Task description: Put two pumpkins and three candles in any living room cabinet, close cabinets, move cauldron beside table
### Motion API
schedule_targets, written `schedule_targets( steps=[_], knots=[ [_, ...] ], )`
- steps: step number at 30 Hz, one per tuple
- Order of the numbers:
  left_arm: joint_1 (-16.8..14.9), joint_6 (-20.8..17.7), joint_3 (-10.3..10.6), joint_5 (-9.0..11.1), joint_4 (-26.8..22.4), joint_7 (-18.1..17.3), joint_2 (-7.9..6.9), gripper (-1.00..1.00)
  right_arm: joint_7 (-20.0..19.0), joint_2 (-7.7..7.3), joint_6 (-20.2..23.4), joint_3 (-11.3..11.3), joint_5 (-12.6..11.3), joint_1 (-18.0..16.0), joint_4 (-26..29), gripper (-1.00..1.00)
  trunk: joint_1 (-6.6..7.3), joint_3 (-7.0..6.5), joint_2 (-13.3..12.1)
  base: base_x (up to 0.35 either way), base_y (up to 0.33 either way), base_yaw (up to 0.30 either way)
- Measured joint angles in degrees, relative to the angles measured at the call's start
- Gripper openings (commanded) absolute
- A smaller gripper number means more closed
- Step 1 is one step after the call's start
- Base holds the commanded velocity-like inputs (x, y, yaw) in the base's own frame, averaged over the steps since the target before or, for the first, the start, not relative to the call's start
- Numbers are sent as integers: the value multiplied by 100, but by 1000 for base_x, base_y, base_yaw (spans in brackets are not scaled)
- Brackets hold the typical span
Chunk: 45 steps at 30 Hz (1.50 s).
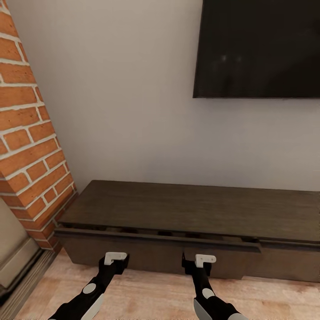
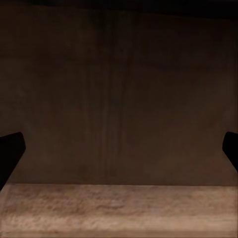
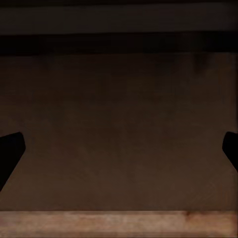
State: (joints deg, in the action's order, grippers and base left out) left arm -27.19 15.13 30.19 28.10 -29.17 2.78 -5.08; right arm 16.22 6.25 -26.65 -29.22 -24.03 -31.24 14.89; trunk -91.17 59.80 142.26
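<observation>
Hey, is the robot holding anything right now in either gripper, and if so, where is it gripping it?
Nothing is held. The left gripper and the right gripper are both open and empty, facing the dark front of the cabinet.

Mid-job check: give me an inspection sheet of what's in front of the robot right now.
Surface: cabinet top bare, dark wood.
Job's things: cabinet dead ahead, its top drawer front standing slightly out from the body.
Clutter: nothing seen.
Grippers: left gripper and right gripper both open, empty, facing the drawer front low near the floor.
Cables: nothing seen.
Surroundings: brick column at left, dark TV on the wall, wood floor.
</observation>
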Motion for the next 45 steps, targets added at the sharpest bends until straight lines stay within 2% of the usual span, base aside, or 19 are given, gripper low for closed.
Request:
schedule_targets(
  steps=[45],
  knots=[
    [0, 0, 0, 0, 4, 0, 5, 100, 2, 0, -9, 14, -13, 1, -2, 100, 0, 0, 0, 50, 0, 0]
  ],
)
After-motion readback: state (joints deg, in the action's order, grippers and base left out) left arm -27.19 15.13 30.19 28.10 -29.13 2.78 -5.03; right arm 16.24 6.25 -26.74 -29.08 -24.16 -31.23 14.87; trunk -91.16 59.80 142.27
